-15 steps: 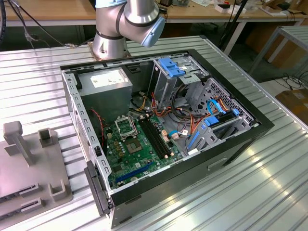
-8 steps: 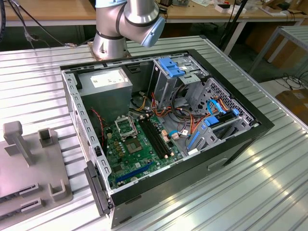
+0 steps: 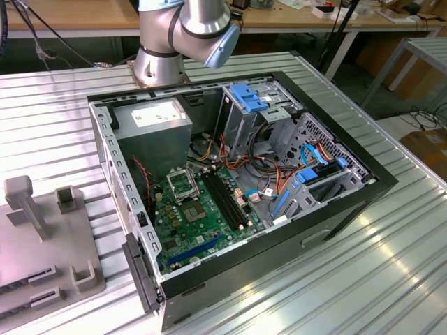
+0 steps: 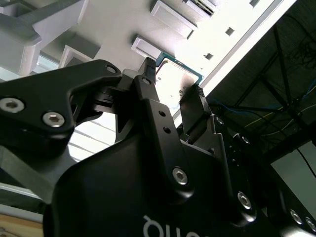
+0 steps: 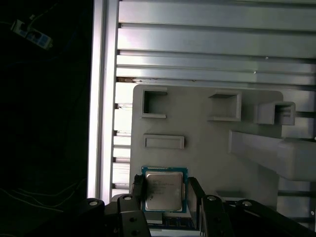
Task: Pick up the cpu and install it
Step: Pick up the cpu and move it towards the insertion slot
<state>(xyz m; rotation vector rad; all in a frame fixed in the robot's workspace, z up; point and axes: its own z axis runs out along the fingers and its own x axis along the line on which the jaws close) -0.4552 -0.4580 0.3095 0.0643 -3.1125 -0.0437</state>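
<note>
The end effector [image 5: 166, 181] is closed narrow on the cpu [image 5: 164, 190], with one black finger [image 5: 138, 190] against each of two opposite edges, so the chip sits squarely between the tips. In the second wrist view the same grip shows from behind the end effector [image 4: 172, 80]: the cpu [image 4: 178, 74], green-rimmed with a pale metal face, is pinched between the two fingers [image 4: 148, 89]. Whether the chip is resting on the surface under it or is raised a little cannot be told. That surface is a grey fixture plate [image 5: 207, 148] with several raised pockets and a shallow rectangular recess just beyond the chip; the plate lies on the ribbed metal counter [image 5: 197, 49]. In the exterior view the fixture plate [image 3: 42, 237] sits at the exterior view's left, beside an open computer case [image 3: 349, 202] lying on the counter [image 3: 349, 279]. Inside the case, the green motherboard [image 3: 202, 223] carries a square metal-framed socket [image 3: 183, 185] with long black memory slots [image 3: 227, 202] just beside it, and a grey power-supply box [image 3: 157, 122] stands near the arm's base [image 3: 160, 63].
</note>
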